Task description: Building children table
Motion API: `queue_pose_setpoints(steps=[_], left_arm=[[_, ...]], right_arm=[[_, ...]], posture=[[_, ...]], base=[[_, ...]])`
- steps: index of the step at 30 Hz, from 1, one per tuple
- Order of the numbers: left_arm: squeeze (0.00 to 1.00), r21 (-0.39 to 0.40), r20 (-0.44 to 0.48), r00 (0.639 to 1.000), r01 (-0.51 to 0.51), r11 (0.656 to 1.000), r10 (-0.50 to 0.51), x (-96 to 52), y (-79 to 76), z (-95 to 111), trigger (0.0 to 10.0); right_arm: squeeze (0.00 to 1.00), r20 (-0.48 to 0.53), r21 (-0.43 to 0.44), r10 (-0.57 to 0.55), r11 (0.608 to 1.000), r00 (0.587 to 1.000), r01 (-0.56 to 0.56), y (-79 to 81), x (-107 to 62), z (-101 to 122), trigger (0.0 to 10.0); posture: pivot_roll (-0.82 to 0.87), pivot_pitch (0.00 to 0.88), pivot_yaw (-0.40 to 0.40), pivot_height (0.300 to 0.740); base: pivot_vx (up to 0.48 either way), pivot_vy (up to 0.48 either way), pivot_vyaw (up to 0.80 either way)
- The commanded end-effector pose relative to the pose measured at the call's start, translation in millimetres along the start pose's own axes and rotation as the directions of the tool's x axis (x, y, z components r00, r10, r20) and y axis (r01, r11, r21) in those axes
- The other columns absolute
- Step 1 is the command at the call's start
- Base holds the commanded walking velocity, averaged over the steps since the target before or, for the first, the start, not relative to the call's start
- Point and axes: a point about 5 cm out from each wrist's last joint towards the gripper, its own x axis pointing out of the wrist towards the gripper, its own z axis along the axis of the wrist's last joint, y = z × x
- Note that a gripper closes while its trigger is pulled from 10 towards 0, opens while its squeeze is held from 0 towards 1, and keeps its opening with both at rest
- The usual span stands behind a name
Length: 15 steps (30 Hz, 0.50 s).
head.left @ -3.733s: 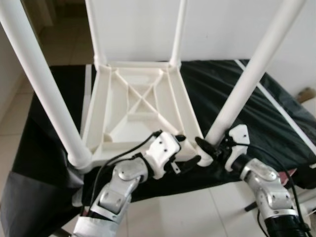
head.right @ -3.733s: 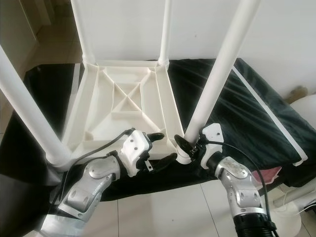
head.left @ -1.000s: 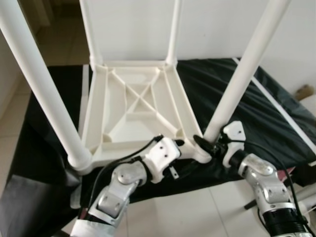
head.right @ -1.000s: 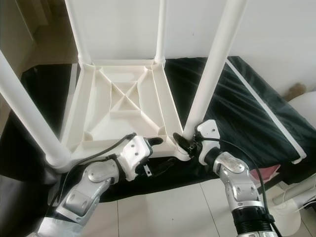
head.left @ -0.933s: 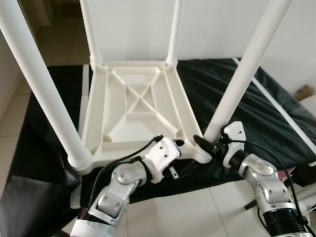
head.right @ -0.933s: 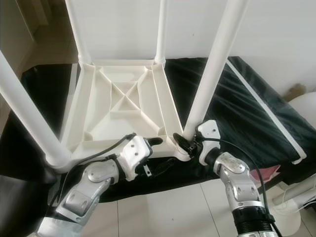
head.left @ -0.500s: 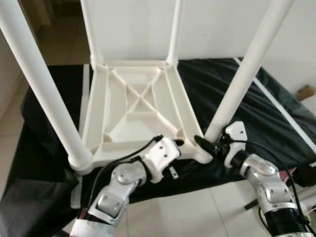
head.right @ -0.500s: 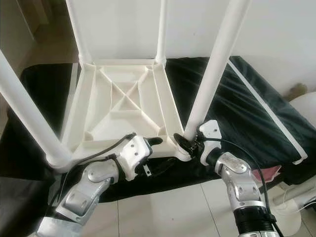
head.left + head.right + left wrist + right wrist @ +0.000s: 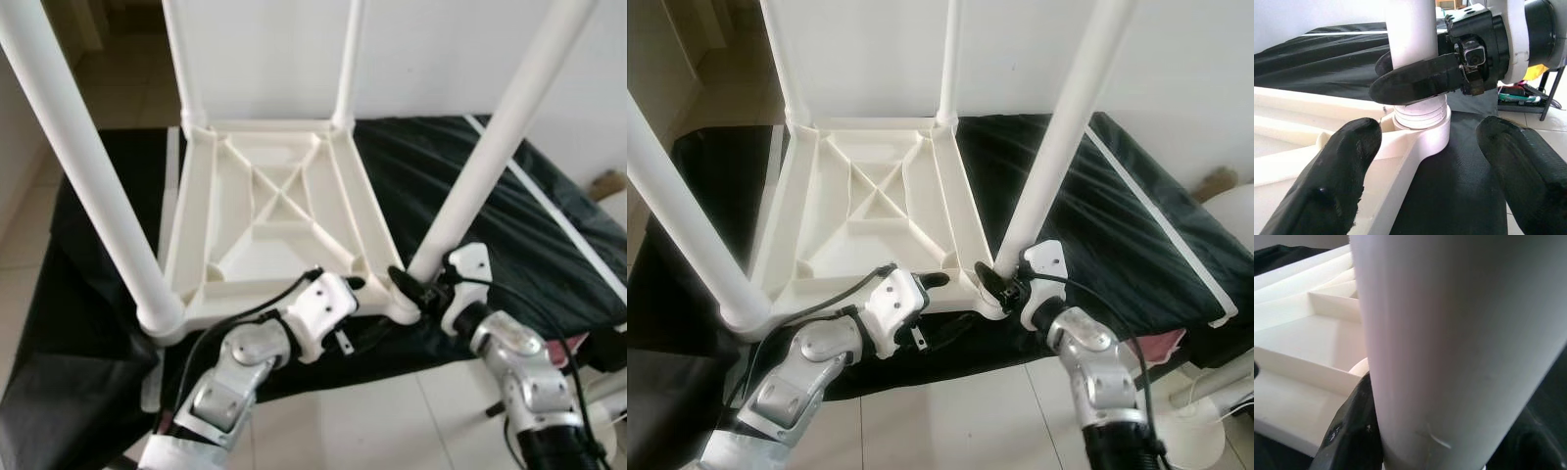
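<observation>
**Inverted children's table with both grippers at its near right corner**

A white plastic table top (image 9: pixel 265 211) lies upside down on a black cloth (image 9: pixel 490 206), its ribbed underside facing up with a diagonal cross brace at the centre. Four white tubular legs stand upright from its corner sockets: the near left leg (image 9: pixel 93 171), the near right leg (image 9: pixel 490 147), the far left leg (image 9: pixel 181 59) and the far right leg (image 9: pixel 351 59). The cloth covers a low surface set against a white wall (image 9: pixel 441 49); pale floor tiles (image 9: pixel 372 431) show in front of it.

The right gripper (image 9: pixel 409 287) is clamped around the base of the near right leg, just above the threaded collar where the leg enters its corner socket (image 9: pixel 1422 132). In the left wrist view one of its black fingers (image 9: pixel 1415 81) wraps across the front of the leg. In the right wrist view the leg (image 9: pixel 1459 347) stands very close to the camera, with a black finger (image 9: pixel 1352 426) pressed against its side.

The left gripper (image 9: pixel 1425 166) sits at the near edge of the table top, just beside the same corner. Its two fingers (image 9: pixel 1327 181) are spread apart: one rests over the table top's rim, the other over the black cloth, and they grasp nothing.
</observation>
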Motion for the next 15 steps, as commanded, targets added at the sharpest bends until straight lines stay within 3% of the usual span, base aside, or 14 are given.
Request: queue_pose_setpoints(steps=[1, 7, 9, 15], left_arm=[[0.00, 0.001, 0.011, 1.000, -0.021, 1.000, 0.021, 0.4, -0.9, 3, 10.0], [0.00, 0.000, 0.012, 1.000, -0.023, 1.000, 0.023, -0.1, -0.8, 3, 10.0], [0.00, -0.004, 0.011, 1.000, -0.019, 1.000, 0.019, 0.1, -1.9, 2, 10.0], [0.00, -0.005, 0.011, 1.000, -0.015, 1.000, 0.015, 0.2, -3.0, 2, 10.0]], right_arm=[[0.00, -0.013, 0.024, -0.133, 0.991, 0.991, 0.134, -6.0, -4.3, -4, 10.0], [0.00, -0.007, 0.061, -0.237, 0.970, 0.972, 0.237, -8.0, -5.7, -4, 10.0], [0.00, -0.030, 0.086, -0.386, 0.918, 0.922, 0.387, -7.0, -8.5, -7, 10.0], [0.00, -0.068, 0.118, -0.481, 0.866, 0.874, 0.486, 5.7, -8.6, -13, 10.0]], posture=[[0.00, 0.048, -0.057, 0.740], [0.00, 0.050, -0.057, 0.740], [0.00, 0.048, -0.056, 0.740], [0.00, 0.047, -0.062, 0.740]], base=[[0.000, 0.000, 0.00], [0.000, 0.000, 0.00], [0.000, 0.000, 0.00], [0.000, 0.000, 0.00]])
